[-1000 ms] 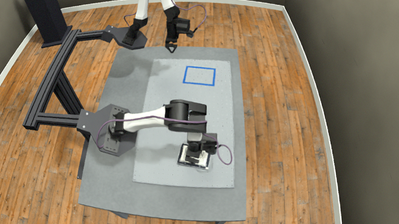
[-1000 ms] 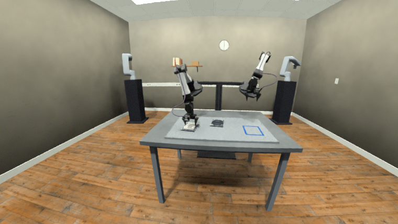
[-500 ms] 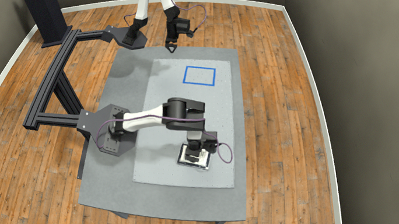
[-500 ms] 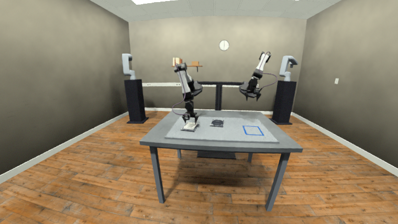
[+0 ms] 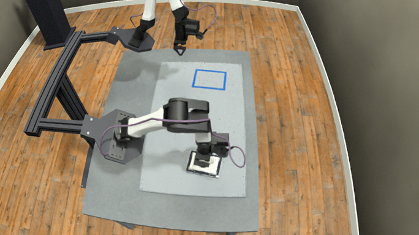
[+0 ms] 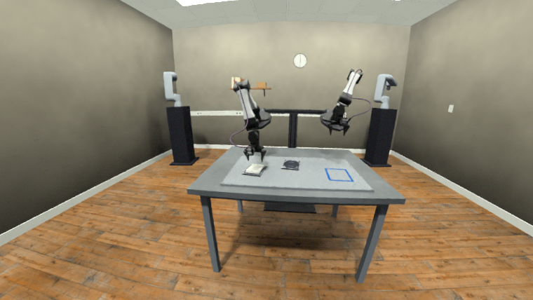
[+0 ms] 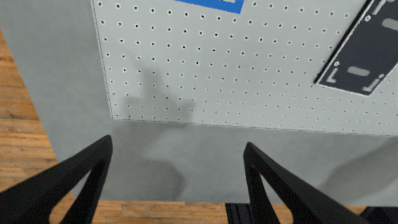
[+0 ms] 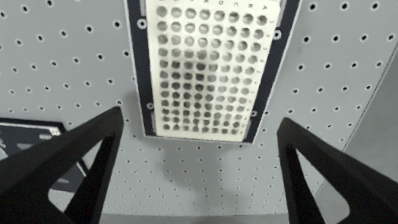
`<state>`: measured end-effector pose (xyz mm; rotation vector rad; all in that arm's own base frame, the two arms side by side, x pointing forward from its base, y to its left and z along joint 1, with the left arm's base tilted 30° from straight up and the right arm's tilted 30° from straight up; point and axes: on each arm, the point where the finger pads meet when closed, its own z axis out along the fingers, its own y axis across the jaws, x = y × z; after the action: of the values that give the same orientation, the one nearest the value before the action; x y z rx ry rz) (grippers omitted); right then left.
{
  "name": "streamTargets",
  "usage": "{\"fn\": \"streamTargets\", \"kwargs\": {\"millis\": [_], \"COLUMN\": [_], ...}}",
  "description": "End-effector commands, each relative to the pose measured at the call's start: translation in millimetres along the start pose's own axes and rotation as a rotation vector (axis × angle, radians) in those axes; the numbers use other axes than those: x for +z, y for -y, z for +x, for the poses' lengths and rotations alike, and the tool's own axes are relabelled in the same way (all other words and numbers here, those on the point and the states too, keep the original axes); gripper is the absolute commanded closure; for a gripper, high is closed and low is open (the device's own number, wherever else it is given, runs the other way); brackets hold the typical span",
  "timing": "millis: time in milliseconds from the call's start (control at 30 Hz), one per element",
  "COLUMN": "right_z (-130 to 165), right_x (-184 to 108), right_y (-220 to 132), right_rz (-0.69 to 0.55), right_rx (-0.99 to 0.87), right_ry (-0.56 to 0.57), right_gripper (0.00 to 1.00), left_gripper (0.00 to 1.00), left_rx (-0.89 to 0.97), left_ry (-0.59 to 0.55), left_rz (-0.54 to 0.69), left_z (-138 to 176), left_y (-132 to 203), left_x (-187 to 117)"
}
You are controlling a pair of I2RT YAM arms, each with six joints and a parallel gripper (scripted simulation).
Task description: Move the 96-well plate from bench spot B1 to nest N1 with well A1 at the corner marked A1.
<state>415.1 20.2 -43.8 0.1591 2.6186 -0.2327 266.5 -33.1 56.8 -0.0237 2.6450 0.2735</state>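
The cream 96-well plate (image 5: 208,170) (image 6: 254,169) (image 8: 205,75) lies in the dark nest N1 (image 8: 143,75), whose rim shows around it. It looks flat. Its row letter A is at the upper right in the right wrist view; the nest's A1 mark cannot be made out. My right gripper (image 6: 254,159) (image 8: 201,119) is open and empty above the plate, its fingers apart from it. My left gripper (image 5: 180,53) (image 6: 337,133) (image 7: 180,145) is open and empty, high near the table edge. The blue outline of B1 (image 5: 211,71) (image 6: 341,181) (image 7: 215,4) holds no plate.
A dark flat fixture (image 6: 290,164) (image 7: 360,55) (image 8: 20,134) lies on the perforated board between B1 and N1; the right arm hides it in the top view. The grey table (image 5: 164,217) (image 6: 208,186) extends around the board.
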Motion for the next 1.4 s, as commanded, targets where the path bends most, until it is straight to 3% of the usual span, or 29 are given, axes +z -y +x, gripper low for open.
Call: {"fn": "streamTargets", "kwargs": {"millis": [0,433,533,1167,1200,1367], "right_z": [2,0,13,13,3,15], "right_x": [-16,-41,-28,-28,-42,-52], "right_y": [-1,-2,3,3,7,6], "right_rz": [0.006,0.003,0.019,0.018,0.009,0.006], "right_rx": [0.002,0.004,0.002,0.003,-0.029,-0.143], "right_ry": [-0.007,-0.004,-0.048,-0.047,-0.013,-0.011], "right_gripper": [0.0,0.0,0.0,0.0,0.0,0.0], "left_gripper": [0.0,0.0,0.0,0.0,0.0,0.0], "left_rx": [0.002,0.002,0.002,0.002,0.002,0.002], "left_ry": [0.002,0.002,0.002,0.002,0.002,0.002], "left_rz": [0.001,0.001,0.001,0.001,0.001,0.001], "left_z": [-1,-1,-1,-1,-1,-1], "left_y": [-1,-1,-1,-1,-1,-1], "left_x": [-1,-1,-1,-1,-1,-1]}}
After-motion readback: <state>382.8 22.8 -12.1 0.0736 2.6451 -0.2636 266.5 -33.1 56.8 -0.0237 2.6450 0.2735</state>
